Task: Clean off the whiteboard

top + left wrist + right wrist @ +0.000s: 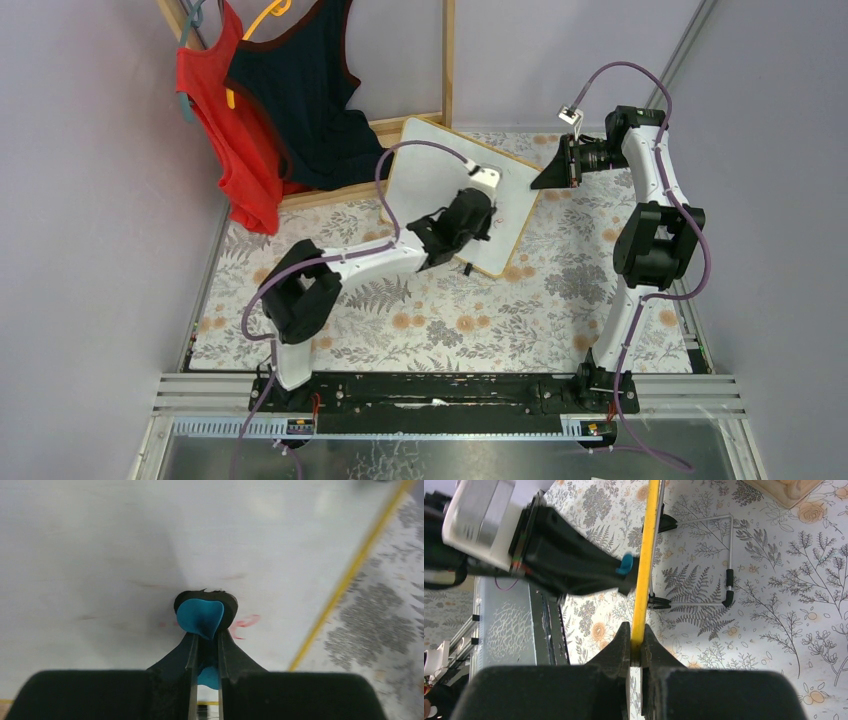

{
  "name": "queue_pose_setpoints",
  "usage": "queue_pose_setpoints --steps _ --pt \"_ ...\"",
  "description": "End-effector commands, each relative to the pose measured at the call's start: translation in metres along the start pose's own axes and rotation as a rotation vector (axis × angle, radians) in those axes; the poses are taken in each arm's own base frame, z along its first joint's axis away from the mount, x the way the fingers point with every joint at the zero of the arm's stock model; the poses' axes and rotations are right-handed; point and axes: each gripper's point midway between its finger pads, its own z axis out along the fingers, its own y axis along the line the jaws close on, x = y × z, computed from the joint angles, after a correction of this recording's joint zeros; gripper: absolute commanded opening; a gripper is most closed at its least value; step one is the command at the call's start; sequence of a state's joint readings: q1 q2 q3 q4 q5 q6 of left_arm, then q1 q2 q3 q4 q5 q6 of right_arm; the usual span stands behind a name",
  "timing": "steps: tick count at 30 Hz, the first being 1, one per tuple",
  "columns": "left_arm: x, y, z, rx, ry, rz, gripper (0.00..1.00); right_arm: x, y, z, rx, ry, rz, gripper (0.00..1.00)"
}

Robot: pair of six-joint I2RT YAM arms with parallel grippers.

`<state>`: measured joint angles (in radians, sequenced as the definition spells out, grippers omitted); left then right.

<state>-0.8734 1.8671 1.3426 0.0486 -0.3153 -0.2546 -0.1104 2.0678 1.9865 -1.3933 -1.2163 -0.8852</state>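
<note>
The whiteboard (430, 175), white with a light wooden frame, stands tilted on the floral table. My left gripper (478, 222) is shut on a blue and black eraser (204, 612) and presses it against the board face (150, 540). A red smear (246, 622) and faint pink traces lie beside the eraser. My right gripper (545, 172) is shut on the board's frame edge (643, 580) at its right corner. The eraser's blue tip (625, 565) shows in the right wrist view against the board's edge.
A wooden clothes rack (448, 60) with a red top (225, 120) and a dark top (310, 90) stands behind the board. The board's wire stand with black feet (728, 585) rests on the floral cloth (560, 290).
</note>
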Motion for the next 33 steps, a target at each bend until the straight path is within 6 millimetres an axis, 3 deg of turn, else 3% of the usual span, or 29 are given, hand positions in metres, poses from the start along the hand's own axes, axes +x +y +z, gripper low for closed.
queue_pose_setpoints --steps 1,5,9,12,21,25,29,33 --pt "0.010 -0.052 0.007 0.113 0.008 -0.004 0.00 0.017 0.009 0.014 -0.030 0.081 0.029 0.00" --pt "0.012 -0.073 0.007 0.153 0.011 0.009 0.00 0.017 0.008 0.014 -0.029 0.082 0.028 0.00" --pt "0.013 -0.065 0.006 0.113 0.015 0.036 0.00 0.017 0.008 0.014 -0.030 0.082 0.029 0.00" --pt "0.012 -0.046 0.004 0.053 0.003 0.057 0.00 0.018 0.007 0.014 -0.031 0.083 0.030 0.00" --pt "0.001 0.040 -0.004 -0.106 -0.015 0.022 0.00 0.018 0.008 0.014 -0.030 0.084 0.029 0.00" --pt "-0.004 0.069 -0.009 -0.168 -0.025 0.021 0.00 0.018 0.008 0.014 -0.031 0.083 0.029 0.00" --pt "-0.003 0.070 -0.007 -0.166 -0.016 0.033 0.00 0.017 0.007 0.014 -0.031 0.081 0.030 0.00" --pt "0.001 0.047 -0.004 -0.104 -0.009 0.020 0.00 0.017 0.008 0.014 -0.030 0.081 0.031 0.00"
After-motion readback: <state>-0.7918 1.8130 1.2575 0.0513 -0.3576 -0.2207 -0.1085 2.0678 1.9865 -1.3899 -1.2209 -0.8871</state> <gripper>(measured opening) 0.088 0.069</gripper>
